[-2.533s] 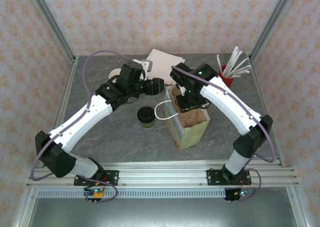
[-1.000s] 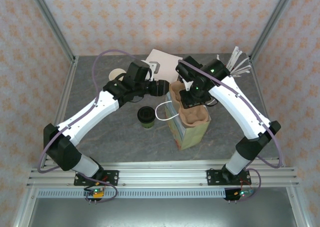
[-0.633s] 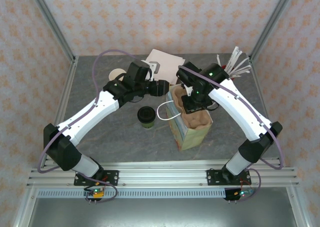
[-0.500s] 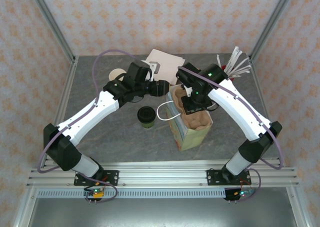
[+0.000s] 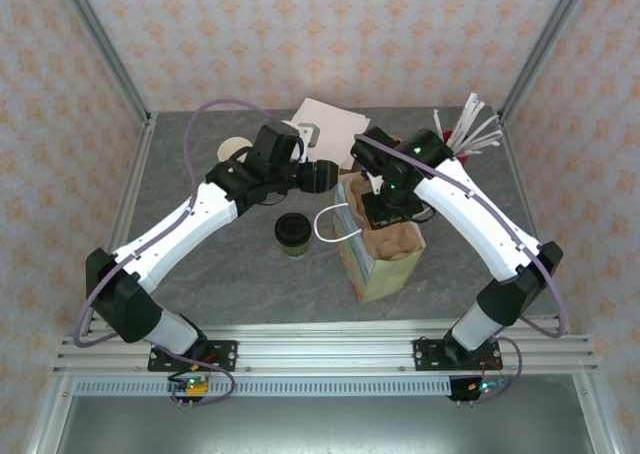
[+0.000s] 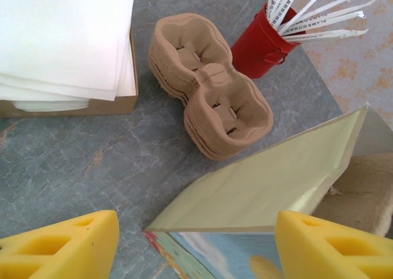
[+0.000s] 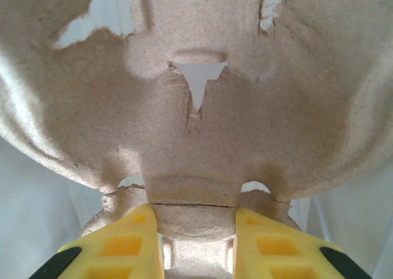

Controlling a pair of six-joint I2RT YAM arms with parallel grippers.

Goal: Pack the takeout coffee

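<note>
Right end effector (image 7: 196, 233) pinches a cup carrier (image 7: 196, 137) at the paper bag (image 5: 385, 269) mouth.
Left end effector (image 6: 196, 242) is spread beside the paper bag; the takeout coffee (image 5: 291, 232) stands left of it.

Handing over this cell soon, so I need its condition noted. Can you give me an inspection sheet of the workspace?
Surface: grey stone-patterned table, no spills seen.
Job's things: green paper cup with black lid upright beside pale green paper bag, not packed.
Clutter: stacked pulp carriers, red cup of wrapped straws, white napkins.
Grippers: left gripper open at bag's rim; right gripper shut on brown pulp carrier.
Cables: purple cable looped, no snag seen.
Surroundings: patterned walls.
</note>
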